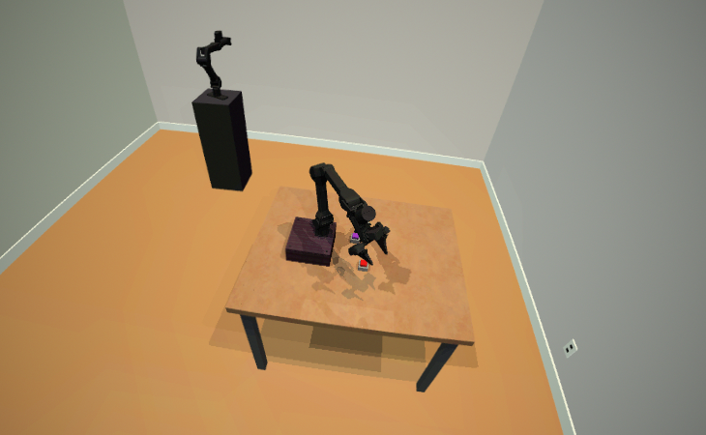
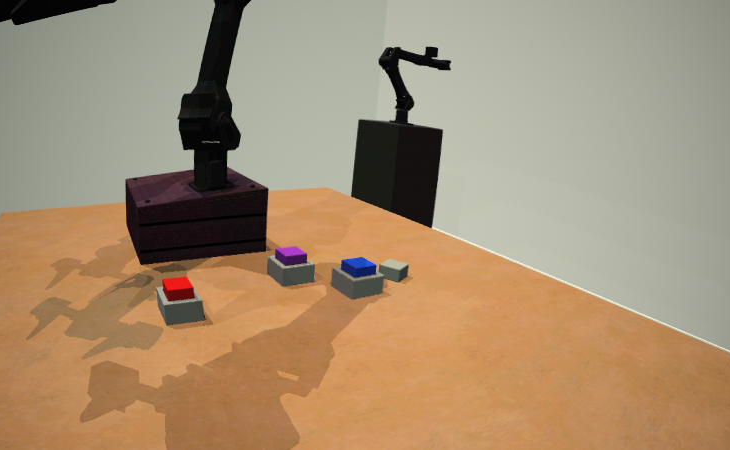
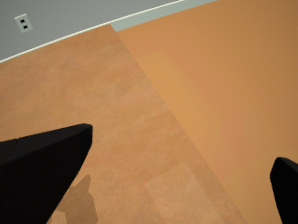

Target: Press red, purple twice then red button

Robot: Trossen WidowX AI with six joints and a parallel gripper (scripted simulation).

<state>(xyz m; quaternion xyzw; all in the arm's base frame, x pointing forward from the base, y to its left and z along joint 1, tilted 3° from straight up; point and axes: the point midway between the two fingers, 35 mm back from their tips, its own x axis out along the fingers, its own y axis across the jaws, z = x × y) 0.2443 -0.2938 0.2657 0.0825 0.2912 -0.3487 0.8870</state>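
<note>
The red button (image 1: 364, 263) (image 2: 178, 288) stands up out of its grey housing, on the left in the exterior view. The purple button (image 1: 355, 236) (image 2: 291, 255) also stands up out of its housing, nearer the arm's base. My gripper (image 1: 378, 257) (image 3: 182, 151) is open and empty, tilted downward. In the top view one fingertip shows just beside the red button's image, but its height there is hard to tell. The exterior view shows no finger near either button. The wrist view shows table and floor between the fingers, and no button.
A blue button (image 2: 358, 266) stands right of the purple one in the exterior view, with a small grey block (image 2: 394, 269) beside it. Both are hidden behind the arm in the top view. The arm's dark purple base box (image 1: 309, 243) (image 2: 202, 229) stands on the table (image 1: 426, 303) (image 2: 524, 358).
</note>
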